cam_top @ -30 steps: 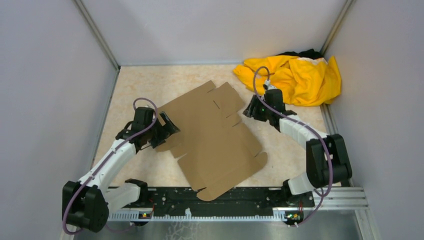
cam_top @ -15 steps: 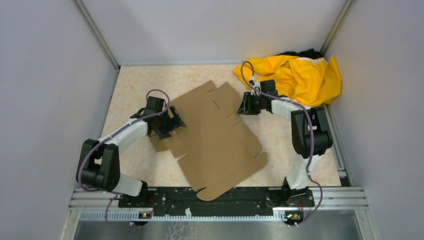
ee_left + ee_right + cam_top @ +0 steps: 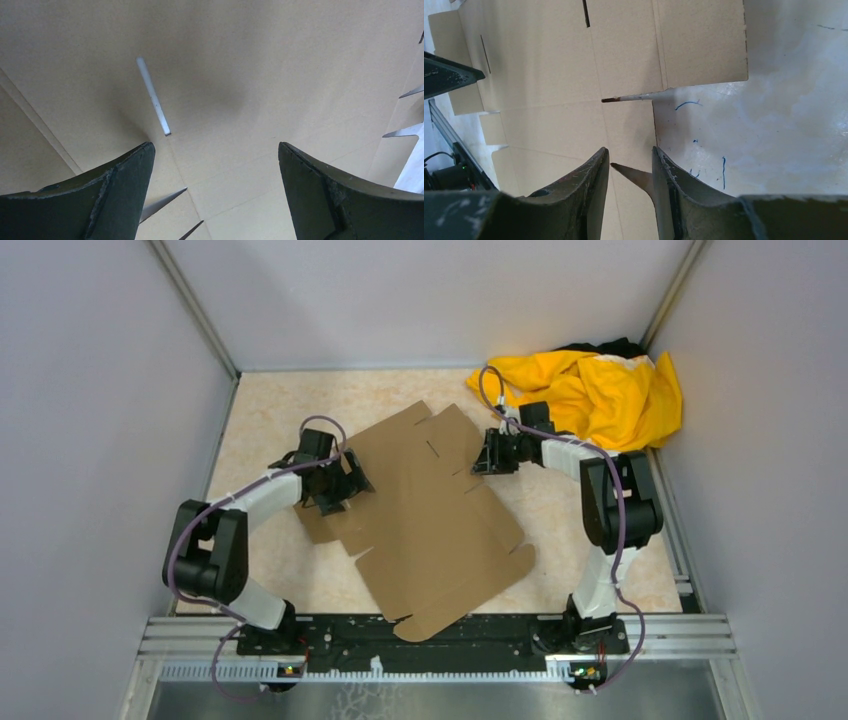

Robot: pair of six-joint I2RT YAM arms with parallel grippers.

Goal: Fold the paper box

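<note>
Top: flat brown corrugated cardboard paper box [image 3: 430, 530] lies unfolded on the bench [image 3: 270, 410] | Left wrist: left end effector [image 3: 215, 145] wide open over the box | Right wrist: right end effector [image 3: 630, 155] narrowly parted at the box edge; grip unclear

No text, label, brand, number or sign can be read anywhere. The paper box [image 3: 430, 525] is plain brown cardboard with no print on any panel. On the table [image 3: 804, 130], just beside the box's edge, lie a few short blue pen strokes [image 3: 687, 104]; they form no letter or figure.
</note>
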